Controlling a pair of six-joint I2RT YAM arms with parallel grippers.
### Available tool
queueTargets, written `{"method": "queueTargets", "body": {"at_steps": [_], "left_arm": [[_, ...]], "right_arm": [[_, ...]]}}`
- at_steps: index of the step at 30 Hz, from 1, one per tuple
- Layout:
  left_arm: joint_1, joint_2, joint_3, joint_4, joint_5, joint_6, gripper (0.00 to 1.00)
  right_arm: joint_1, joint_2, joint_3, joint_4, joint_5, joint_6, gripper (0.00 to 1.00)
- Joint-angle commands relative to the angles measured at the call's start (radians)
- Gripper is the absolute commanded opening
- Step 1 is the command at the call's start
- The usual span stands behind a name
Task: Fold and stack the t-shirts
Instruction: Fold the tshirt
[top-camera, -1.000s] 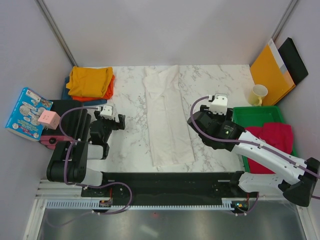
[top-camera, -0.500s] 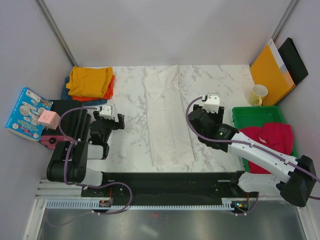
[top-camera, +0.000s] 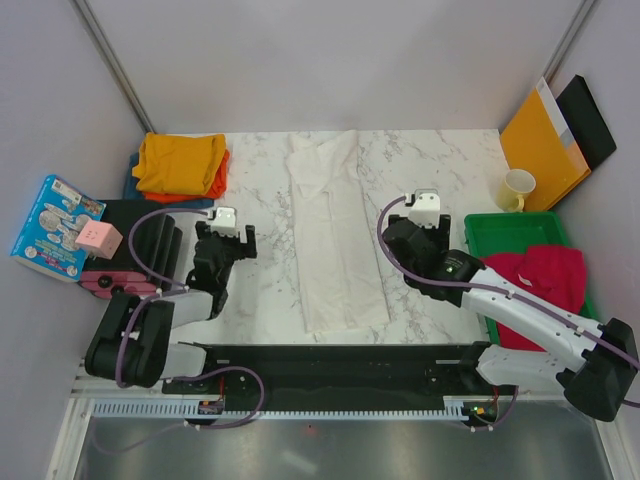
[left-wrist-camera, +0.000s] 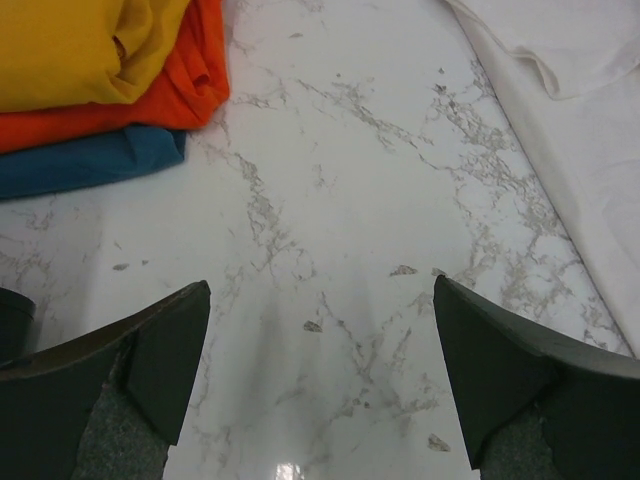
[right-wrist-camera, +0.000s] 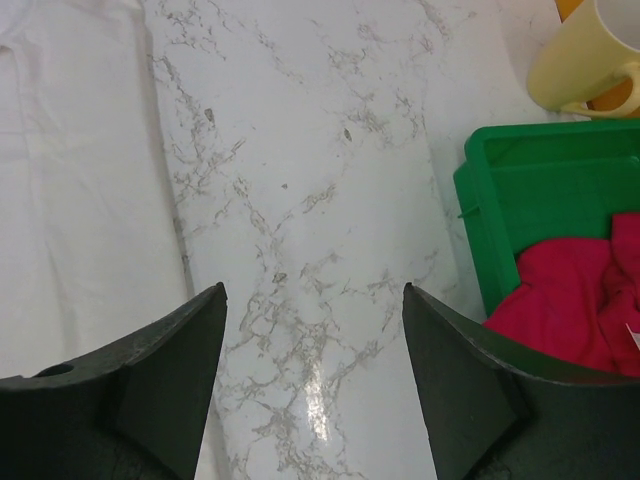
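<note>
White cloth marks the work item: the white t-shirt (top-camera: 335, 240) lies as a long narrow strip down the middle of the marble desk (top-camera: 450, 160). Its sides appear to be folded inward, so the remaining step is judged to be a cross fold, end to end.

Folded shirts sit stacked at the far left corner, with the mustard yellow shirt (top-camera: 180, 160) on top, the orange shirt (top-camera: 218, 178) beneath it and the blue shirt (left-wrist-camera: 90, 165) at the bottom. This placement leaves the centre free for folding. The crimson-pink shirt (top-camera: 545, 270) lies bunched in the green tray (top-camera: 510, 228) at the right edge, not yet folded.

The left hand (left-wrist-camera: 320, 360) hovers over bare marble between the stack and the strip, fingers spread wide, holding nothing. The right hand (right-wrist-camera: 312, 370) hovers between the strip and the tray, fingers apart, also empty. Each hand flanks one long edge, a position judged suitable for gripping the strip.
</note>
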Motion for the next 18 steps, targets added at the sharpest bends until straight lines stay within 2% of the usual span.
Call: {"method": "queueTargets", "body": {"at_steps": [1, 2, 3, 4, 5, 6, 7, 8, 9, 10, 11, 13, 14, 16, 18], "left_arm": [[-0.151, -0.144, 0.363, -0.621, -0.417, -0.220, 1.00], [-0.177, -0.130, 0.448, -0.925, -0.447, -0.287, 1.00], [-0.213, -0.092, 0.518, -1.022, -0.456, -0.309, 1.00], [-0.322, -0.072, 0.634, -1.119, -0.480, -0.306, 1.00], [-0.386, -0.049, 0.680, -1.267, -0.505, -0.304, 1.00], [-0.451, -0.031, 0.720, -1.335, -0.539, -0.321, 1.00], [-0.568, -0.002, 0.783, -1.410, -0.624, -0.428, 1.00], [-0.609, 0.006, 0.805, -1.485, -0.651, -0.521, 1.00], [-0.631, 0.009, 0.822, -1.688, -0.662, -0.664, 0.99], [-0.626, -0.004, 0.828, -1.778, -0.601, -0.975, 1.00], [-0.622, -0.021, 0.815, -1.819, -0.521, -1.029, 0.99], [-0.655, -0.084, 0.697, -1.668, -0.277, -0.971, 0.99], [-0.689, -0.169, 0.652, -1.619, -0.252, -0.985, 0.99], [-0.794, -0.242, 0.553, -1.566, -0.272, -1.054, 1.00], [-0.842, -0.294, 0.531, -1.604, -0.304, -1.108, 1.00]], "right_arm": [[-0.010, -0.022, -0.008, -0.012, -0.012, -0.021, 0.79], [-0.012, -0.014, -0.008, -0.010, -0.002, -0.025, 0.79], [-0.012, -0.008, -0.008, -0.007, -0.002, -0.028, 0.79], [-0.013, -0.005, -0.007, -0.006, -0.001, -0.030, 0.79], [-0.015, 0.000, -0.007, -0.006, 0.004, -0.028, 0.79], [-0.015, -0.003, -0.007, -0.004, 0.007, -0.016, 0.79], [-0.015, -0.003, -0.010, -0.001, 0.005, -0.010, 0.79], [-0.015, -0.008, -0.013, 0.002, 0.004, -0.005, 0.79], [-0.013, -0.011, -0.015, 0.004, -0.005, 0.010, 0.79], [-0.015, -0.014, -0.019, 0.005, -0.009, 0.016, 0.79], [-0.015, -0.019, -0.022, 0.007, -0.010, 0.022, 0.79], [-0.015, -0.022, -0.027, 0.011, -0.018, 0.030, 0.79], [-0.013, -0.028, -0.033, 0.010, -0.021, 0.033, 0.79], [-0.015, -0.034, -0.050, 0.011, -0.035, 0.045, 0.79], [-0.015, -0.046, -0.065, 0.005, -0.048, 0.056, 0.79]]}}
